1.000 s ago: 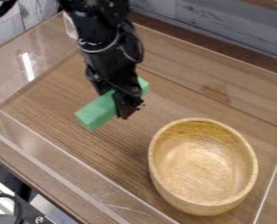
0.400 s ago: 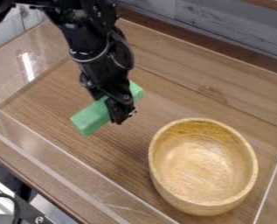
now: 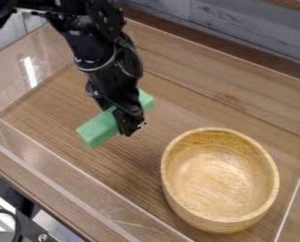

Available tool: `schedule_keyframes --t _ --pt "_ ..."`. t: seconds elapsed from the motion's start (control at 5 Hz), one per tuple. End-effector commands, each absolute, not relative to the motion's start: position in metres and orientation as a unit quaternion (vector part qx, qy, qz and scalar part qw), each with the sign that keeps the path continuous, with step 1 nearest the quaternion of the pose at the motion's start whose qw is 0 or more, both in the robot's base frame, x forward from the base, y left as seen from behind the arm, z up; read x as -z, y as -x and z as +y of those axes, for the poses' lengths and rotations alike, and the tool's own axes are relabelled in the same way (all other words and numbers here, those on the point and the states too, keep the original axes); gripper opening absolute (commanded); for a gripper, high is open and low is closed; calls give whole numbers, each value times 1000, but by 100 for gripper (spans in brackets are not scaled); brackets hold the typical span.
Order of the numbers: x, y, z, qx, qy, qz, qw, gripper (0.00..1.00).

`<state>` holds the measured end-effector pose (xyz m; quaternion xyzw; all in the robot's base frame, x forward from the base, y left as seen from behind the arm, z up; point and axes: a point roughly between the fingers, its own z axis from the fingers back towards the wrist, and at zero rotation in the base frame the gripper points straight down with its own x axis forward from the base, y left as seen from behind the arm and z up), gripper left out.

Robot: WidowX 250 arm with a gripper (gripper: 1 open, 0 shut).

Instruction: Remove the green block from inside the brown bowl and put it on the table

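The green block (image 3: 103,129) is held crosswise between the black fingers of my gripper (image 3: 122,115), low over the table (image 3: 63,175), left of the brown bowl. The block's left end sticks out toward the lower left, and whether it touches the wood I cannot tell. My gripper points steeply downward and is shut on the block. The brown bowl (image 3: 220,179) stands at the lower right, light tan with a thick rim, and nothing lies inside it.
Low clear acrylic walls (image 3: 39,66) edge the tabletop on the left, front and right. A grey wood-plank-pattern wall (image 3: 240,24) runs behind. Dark cables (image 3: 7,222) lie off the table at the lower left corner.
The arm with the block has shifted a little to the left and slightly lower. The bowl has not moved.
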<state>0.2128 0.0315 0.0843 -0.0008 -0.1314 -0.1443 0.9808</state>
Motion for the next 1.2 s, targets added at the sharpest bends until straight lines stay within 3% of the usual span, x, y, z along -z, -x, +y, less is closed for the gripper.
schedule_keyframes --t 0.0,1.0 --pt "-88 -218 36 136 -2 -146 980 0" --pt "-78 -222 40 123 0 -155 980 0"
